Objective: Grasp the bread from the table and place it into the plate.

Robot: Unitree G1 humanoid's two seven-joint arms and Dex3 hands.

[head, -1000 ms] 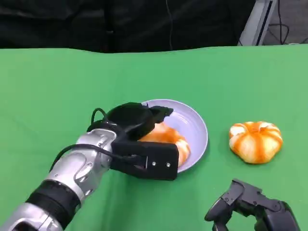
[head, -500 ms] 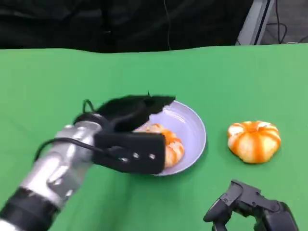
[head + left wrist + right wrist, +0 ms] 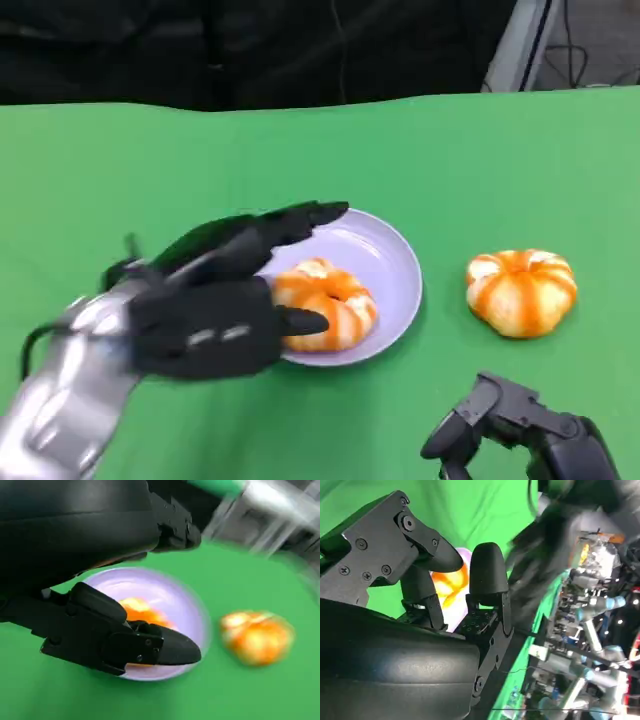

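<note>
An orange-and-white striped bread (image 3: 325, 305) lies in the lilac plate (image 3: 400, 265) at mid-table. My left hand (image 3: 215, 310) hovers blurred just left of the plate, fingers spread, the longest ones over the plate's far-left rim, holding nothing. The left wrist view has the same bread (image 3: 142, 612) in the plate (image 3: 185, 600) beyond my left hand's fingers (image 3: 150, 647). A second striped bread (image 3: 520, 290) sits on the cloth right of the plate. My right hand (image 3: 510, 425) hovers at the front right, empty, fingers apart.
Green cloth (image 3: 120, 170) covers the table to a dark back edge. In the right wrist view, the plate with bread (image 3: 451, 587) shows between my right hand's fingers (image 3: 487, 575), with my blurred left arm (image 3: 550, 545) beyond.
My left hand has drawn back from over the plate toward the near left, uncovering the bread that lies in the plate. The right hand has stayed put. The camera shifted slightly.
</note>
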